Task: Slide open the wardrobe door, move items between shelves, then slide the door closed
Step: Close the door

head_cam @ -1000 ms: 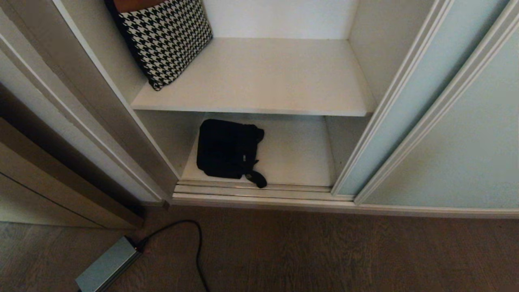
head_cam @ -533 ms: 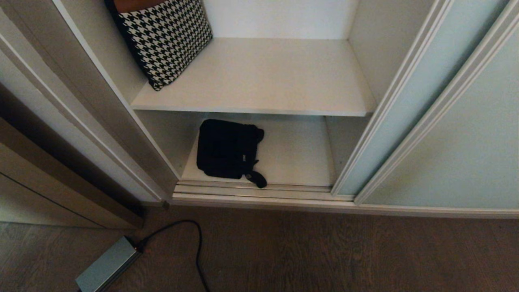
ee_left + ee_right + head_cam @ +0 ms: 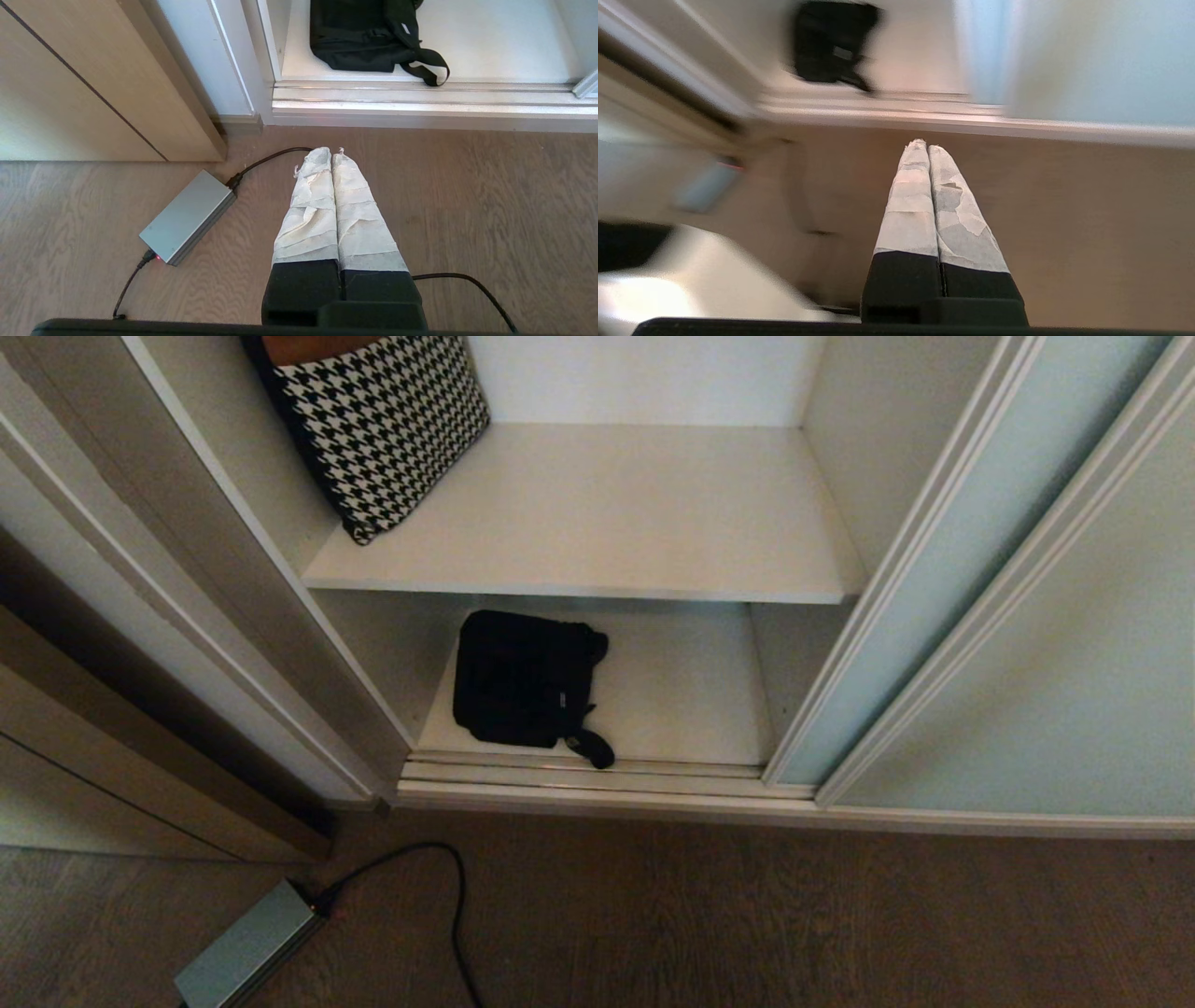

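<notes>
Head: no arms. Wrists: both claws (image 3: 331,151) (image 3: 923,143) closed.

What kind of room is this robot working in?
Probably a bedroom or hallway at home: a built-in wardrobe with a sliding frosted-glass door slid open, white shelves holding a houndstooth cushion and a black bag, and wood flooring.

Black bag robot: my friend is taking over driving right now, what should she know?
Left gripper: shut, empty, over the floor.
Right gripper: shut, empty, over the floor in front of the wardrobe.
Sliding wardrobe door: already open.
Black bag: on the lower shelf, strap over the front edge. Upper shelf holds a checked cushion.
Left: grab the bag, lift it to the upper shelf, close the door.
</notes>
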Tool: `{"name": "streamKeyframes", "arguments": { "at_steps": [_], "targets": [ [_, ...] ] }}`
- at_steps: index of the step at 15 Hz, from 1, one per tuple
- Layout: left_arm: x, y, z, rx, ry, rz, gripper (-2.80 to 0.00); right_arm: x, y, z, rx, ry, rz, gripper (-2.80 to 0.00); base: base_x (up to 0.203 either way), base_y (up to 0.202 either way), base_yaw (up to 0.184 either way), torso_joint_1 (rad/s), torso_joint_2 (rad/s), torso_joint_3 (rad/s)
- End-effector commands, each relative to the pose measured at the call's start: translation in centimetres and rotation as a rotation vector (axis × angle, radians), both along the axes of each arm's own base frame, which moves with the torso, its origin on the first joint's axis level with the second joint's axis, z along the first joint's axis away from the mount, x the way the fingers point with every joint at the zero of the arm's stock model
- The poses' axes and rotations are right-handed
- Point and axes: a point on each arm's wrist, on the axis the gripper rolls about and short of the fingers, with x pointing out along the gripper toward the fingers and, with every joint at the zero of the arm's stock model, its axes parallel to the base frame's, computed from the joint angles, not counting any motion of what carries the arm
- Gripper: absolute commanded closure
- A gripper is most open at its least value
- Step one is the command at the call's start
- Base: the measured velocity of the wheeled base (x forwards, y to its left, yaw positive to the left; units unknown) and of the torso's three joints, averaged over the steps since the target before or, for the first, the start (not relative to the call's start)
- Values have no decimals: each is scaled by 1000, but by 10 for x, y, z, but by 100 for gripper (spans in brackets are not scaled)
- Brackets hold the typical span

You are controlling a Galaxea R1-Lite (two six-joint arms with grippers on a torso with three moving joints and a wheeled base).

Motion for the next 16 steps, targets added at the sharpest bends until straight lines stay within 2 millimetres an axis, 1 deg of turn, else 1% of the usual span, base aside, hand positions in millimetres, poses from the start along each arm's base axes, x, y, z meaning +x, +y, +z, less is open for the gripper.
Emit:
{"name": "streamKeyframes", "arguments": {
  "at_steps": [1, 2, 5, 7, 9, 13, 14, 16],
  "targets": [
    [0, 0, 0, 1, 1, 0, 0, 24, 1, 42, 149, 86, 44, 0, 0, 0, 0, 0, 0, 0],
    [0, 0, 0, 1, 1, 1, 0, 31, 1, 54, 220, 108, 55, 0, 0, 0, 0, 0, 0, 0],
    [0, 0, 0, 1, 1, 0, 0, 68, 3, 87, 452, 167, 48, 0, 0, 0, 0, 0, 0, 0],
    [0, 0, 0, 1, 0, -1, 0, 91, 4, 101, 514, 149, 43, 0, 0, 0, 0, 0, 0, 0],
    [0, 0, 0, 1, 1, 1, 0, 106, 5, 105, 523, 156, 34, 0, 0, 0, 0, 0, 0, 0],
    [0, 0, 0, 1, 1, 1, 0, 124, 5, 107, 544, 108, 63, 0, 0, 0, 0, 0, 0, 0],
    [0, 0, 0, 1, 1, -1, 0, 127, 6, 105, 545, 101, 71, 0, 0, 0, 0, 0, 0, 0],
    [0, 0, 0, 1, 1, 1, 0, 126, 6, 104, 543, 97, 84, 0, 0, 0, 0, 0, 0, 0]
  ]
}}
